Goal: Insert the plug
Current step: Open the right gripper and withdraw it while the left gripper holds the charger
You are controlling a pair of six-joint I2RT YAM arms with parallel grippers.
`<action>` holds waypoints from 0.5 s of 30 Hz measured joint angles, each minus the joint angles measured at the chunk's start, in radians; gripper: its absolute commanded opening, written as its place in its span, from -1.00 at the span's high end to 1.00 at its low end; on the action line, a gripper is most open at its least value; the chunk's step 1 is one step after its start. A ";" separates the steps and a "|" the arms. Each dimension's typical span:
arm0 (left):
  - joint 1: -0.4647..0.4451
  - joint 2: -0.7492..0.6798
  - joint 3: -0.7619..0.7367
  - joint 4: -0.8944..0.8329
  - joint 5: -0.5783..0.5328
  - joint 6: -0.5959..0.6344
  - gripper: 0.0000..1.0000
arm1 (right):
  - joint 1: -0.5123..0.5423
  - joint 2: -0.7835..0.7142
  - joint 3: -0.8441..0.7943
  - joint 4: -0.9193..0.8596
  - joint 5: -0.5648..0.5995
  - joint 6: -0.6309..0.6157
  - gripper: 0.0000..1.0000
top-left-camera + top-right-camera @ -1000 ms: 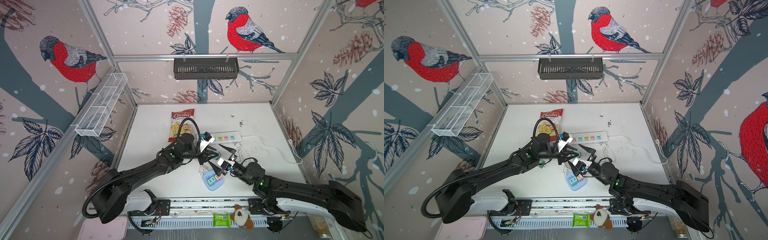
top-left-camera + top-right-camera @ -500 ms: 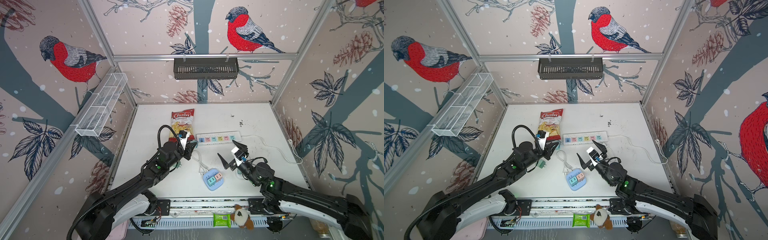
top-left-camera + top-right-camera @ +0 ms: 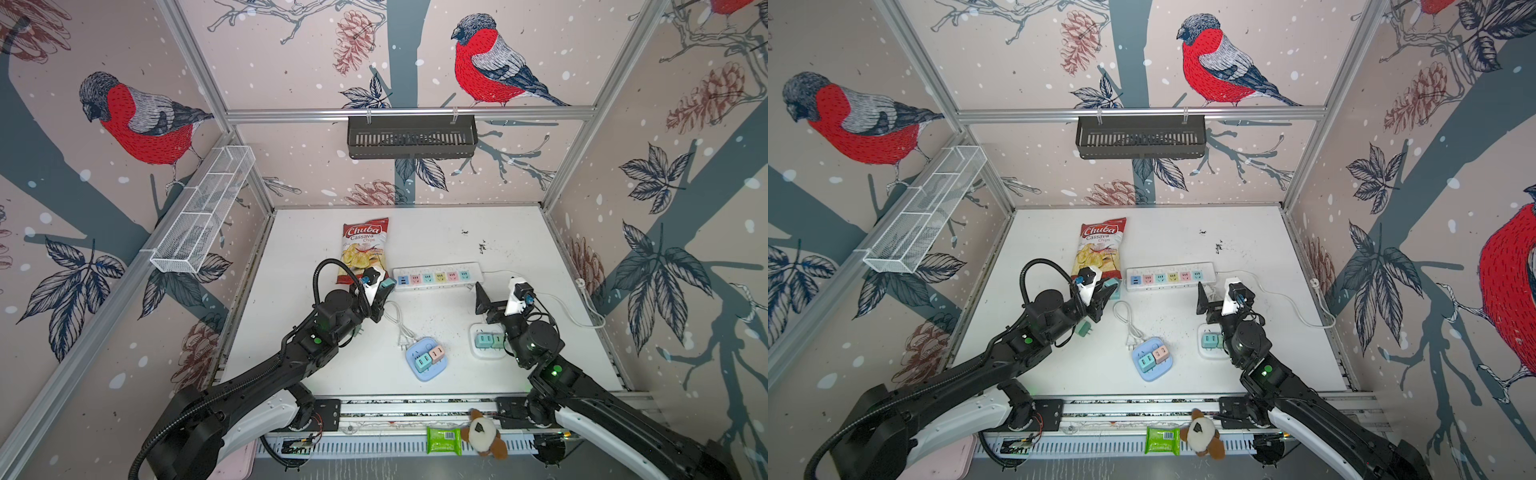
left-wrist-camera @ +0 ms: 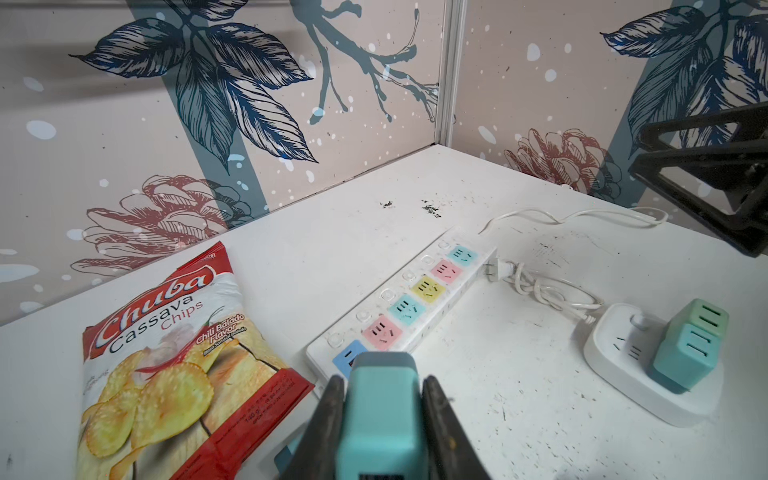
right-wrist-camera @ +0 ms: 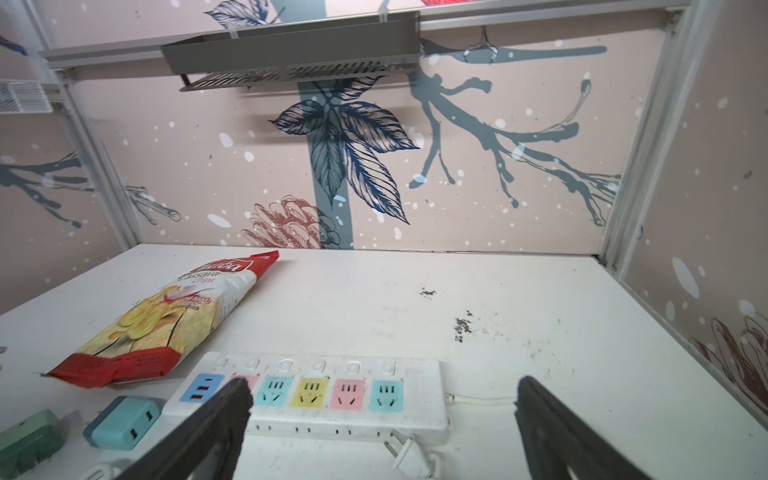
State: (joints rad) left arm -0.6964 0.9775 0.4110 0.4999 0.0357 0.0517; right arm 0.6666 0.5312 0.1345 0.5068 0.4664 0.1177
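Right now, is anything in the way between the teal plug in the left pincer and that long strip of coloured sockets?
Nothing visible. The left pincer holds the teal plug adapter just short of the power strip, whose blue end lies right ahead; its visible sockets are empty.

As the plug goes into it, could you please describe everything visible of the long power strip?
The power strip is a white plastic bar lying flat on the table beside the chips bag. Six coloured faces run along it: blue with USB slots, pink, teal, yellow, pink, teal, all empty, each by a round button. A white cord leaves the teal end. The left gripper holds a teal adapter near the blue end.
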 measured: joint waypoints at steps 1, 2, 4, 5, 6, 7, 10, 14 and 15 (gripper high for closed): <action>0.000 0.009 0.007 0.005 -0.006 0.010 1.00 | -0.036 0.000 -0.009 0.000 -0.011 0.023 -0.99; 0.000 0.017 0.018 0.006 -0.007 0.020 1.00 | -0.064 0.001 -0.018 0.001 -0.021 0.044 -0.99; 0.000 0.039 0.053 0.013 -0.010 0.042 1.00 | -0.127 0.013 -0.039 0.011 -0.041 0.087 -0.99; 0.000 0.054 0.076 0.016 -0.014 0.056 1.00 | -0.152 0.022 -0.045 0.012 -0.047 0.110 -0.99; 0.000 0.071 0.102 0.017 -0.023 0.065 1.00 | -0.182 0.036 -0.050 0.015 -0.053 0.137 -0.99; 0.000 0.091 0.138 0.013 -0.036 0.082 1.00 | -0.204 0.049 -0.051 0.018 -0.061 0.158 -0.99; 0.001 0.144 0.246 0.005 -0.015 0.126 1.00 | -0.259 0.096 -0.051 0.031 -0.090 0.211 -0.99; 0.000 0.219 0.353 -0.025 0.044 0.212 1.00 | -0.314 0.182 -0.050 0.061 -0.134 0.253 -0.99; 0.000 0.240 0.386 -0.047 0.053 0.231 1.00 | -0.327 0.209 -0.046 0.066 -0.142 0.257 -0.99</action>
State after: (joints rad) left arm -0.6964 1.2179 0.7971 0.4526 0.0887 0.2825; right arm 0.3393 0.7399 0.0883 0.5724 0.3241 0.3752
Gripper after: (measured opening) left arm 0.283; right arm 0.995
